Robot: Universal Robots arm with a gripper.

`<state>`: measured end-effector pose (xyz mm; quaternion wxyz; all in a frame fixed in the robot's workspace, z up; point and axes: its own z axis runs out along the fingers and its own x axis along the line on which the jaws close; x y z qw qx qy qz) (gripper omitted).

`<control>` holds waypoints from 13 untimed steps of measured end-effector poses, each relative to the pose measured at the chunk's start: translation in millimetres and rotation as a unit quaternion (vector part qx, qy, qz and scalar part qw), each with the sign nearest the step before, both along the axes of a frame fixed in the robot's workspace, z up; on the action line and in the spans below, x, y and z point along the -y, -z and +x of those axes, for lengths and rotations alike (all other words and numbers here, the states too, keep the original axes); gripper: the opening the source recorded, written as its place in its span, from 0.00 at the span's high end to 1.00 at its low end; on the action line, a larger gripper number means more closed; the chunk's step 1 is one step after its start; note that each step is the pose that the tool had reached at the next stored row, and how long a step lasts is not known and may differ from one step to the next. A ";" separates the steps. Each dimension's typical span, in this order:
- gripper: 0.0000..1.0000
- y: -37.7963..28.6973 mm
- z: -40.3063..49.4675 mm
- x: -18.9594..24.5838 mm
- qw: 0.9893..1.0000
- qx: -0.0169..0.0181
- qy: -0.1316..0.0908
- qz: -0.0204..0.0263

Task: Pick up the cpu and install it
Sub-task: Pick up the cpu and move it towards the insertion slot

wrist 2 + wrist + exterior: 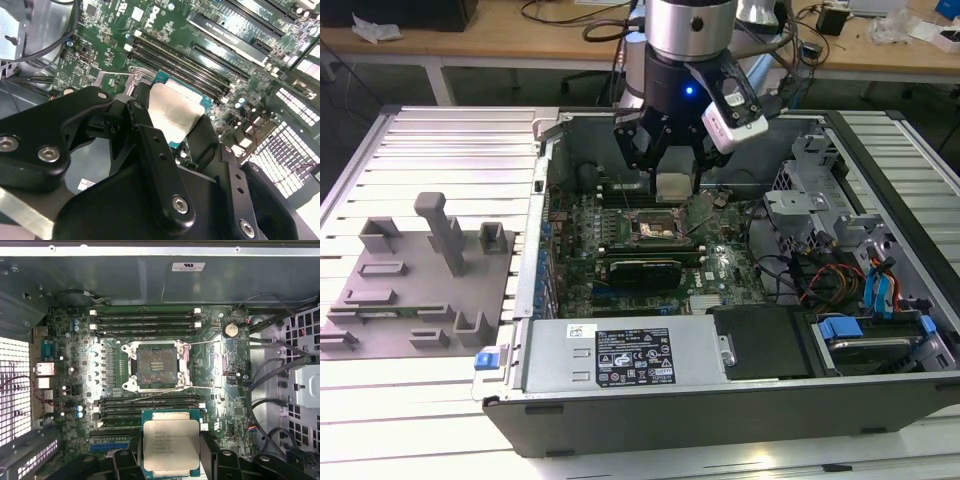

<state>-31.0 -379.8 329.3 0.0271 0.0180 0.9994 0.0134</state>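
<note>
Gripper (171, 456) clamped on cpu (171, 445) edges, held near open socket (157, 365), apart from it. Judgement: best done level, corners squared to socket, grip light.

an open computer case (720, 405) lies on the worktop (420, 420), its motherboard (720, 265) and socket (156, 365) exposed; a grey fixture (420, 285) sits by the worktop's edge at the exterior view's left.

Brushed silver metal, soft sheen, on cpu (171, 445) top. Matt black finish on gripper (172, 117). Glossy green motherboard (227, 405). Dull grey sheet-metal case (125, 280). Ribbed pale metal table (450, 130). Matt grey plastic fixture (420, 280).
</note>
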 end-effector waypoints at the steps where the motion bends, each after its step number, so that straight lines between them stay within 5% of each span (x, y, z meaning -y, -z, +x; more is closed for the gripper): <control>1: 0.45 1.4 0.0 -0.3 1.000 0.000 0.000 0.000; 7: 0.45 17.1 0.0 -1.5 1.000 0.000 0.000 0.000; 13: 0.45 30.3 0.0 -11.0 1.000 0.000 -0.001 0.002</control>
